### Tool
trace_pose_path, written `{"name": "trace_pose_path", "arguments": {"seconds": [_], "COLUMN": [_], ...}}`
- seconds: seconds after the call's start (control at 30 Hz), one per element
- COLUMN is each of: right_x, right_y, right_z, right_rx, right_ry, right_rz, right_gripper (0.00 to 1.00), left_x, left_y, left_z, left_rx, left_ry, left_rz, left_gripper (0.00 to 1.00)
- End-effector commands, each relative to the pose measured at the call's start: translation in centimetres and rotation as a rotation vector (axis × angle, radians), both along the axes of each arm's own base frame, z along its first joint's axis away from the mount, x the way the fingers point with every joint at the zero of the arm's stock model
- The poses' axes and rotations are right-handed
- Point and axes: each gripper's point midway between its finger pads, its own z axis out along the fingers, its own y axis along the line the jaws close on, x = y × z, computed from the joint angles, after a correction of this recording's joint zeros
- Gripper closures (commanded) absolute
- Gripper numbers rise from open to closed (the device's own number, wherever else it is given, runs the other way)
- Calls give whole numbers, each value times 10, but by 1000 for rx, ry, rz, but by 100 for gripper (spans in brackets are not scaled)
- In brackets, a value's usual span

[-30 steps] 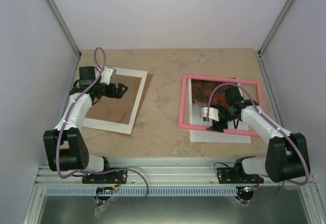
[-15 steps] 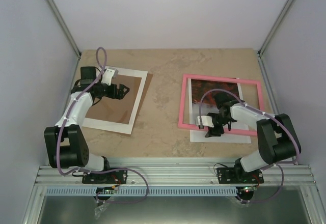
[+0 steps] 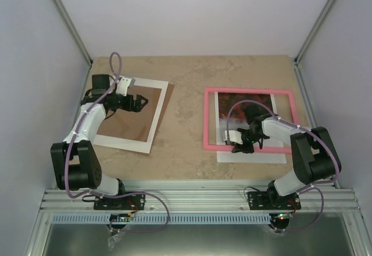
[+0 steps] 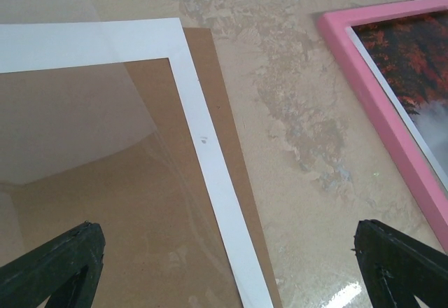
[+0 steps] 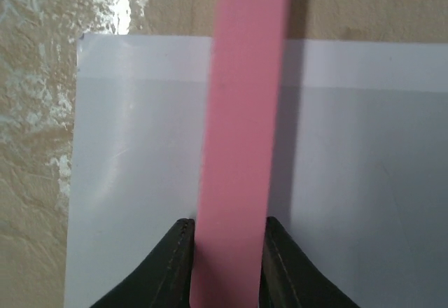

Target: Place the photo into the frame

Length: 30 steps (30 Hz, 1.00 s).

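The pink frame (image 3: 250, 91) lies flat on the right half of the table, and its near bar (image 5: 241, 112) runs between my right fingers. The photo (image 3: 232, 102) lies under it, red-orange and dark at the far end. Its pale misty end (image 5: 140, 168) sticks out past the frame's near bar. My right gripper (image 3: 241, 146) (image 5: 227, 224) is shut on that near bar, one finger on each side. My left gripper (image 3: 139, 102) (image 4: 224, 231) hangs open and holds nothing, above the right edge of the white-bordered sheet. The frame's corner (image 4: 378, 105) and the photo (image 4: 413, 56) show at the right of the left wrist view.
On the left of the table lies a white-bordered sheet with a brown centre (image 3: 135, 116) (image 4: 203, 147). A brown backing board (image 4: 224, 98) peeks out beneath its right edge. Bare marbled tabletop (image 3: 186, 122) separates it from the frame. Walls enclose the table on three sides.
My right gripper moved down to the frame's near bar and closed on it. The frame has shifted slightly to the left. The left arm stayed still and open.
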Motion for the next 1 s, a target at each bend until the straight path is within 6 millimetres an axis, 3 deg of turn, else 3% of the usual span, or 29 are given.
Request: {"name": "trace_pose_path", "arguments": {"seconds": [0.0,0.13,0.3,0.47,0.77,0.97], "right_x": [3,12,27,43,74,73], "right_y": [4,9,19,34,70,95], "right_z": [7,28,64,117,243,341], "right_rx": [6,23,67,161,430,670], "right_ry": [14,0,-33,-80,-192,-194], "right_rz": [-4,-18,-39,-48,-61,-29], "right_gripper": [84,99,99,100,99,99], "left_x": [4,1,-3,-5,-1,-4], "left_y": [-7,-11,-15,-18,-33,-40], "left_z": [16,24,38,61,153,191], "left_rx": [-25,-39,-46,-74,-234,-336], "left_ry": [-25,-36,-66,-81,-214,-264], "left_rz": [-42,-64,-83,-82,-95,-99], "left_gripper": [1,0,1,1,0,0]}}
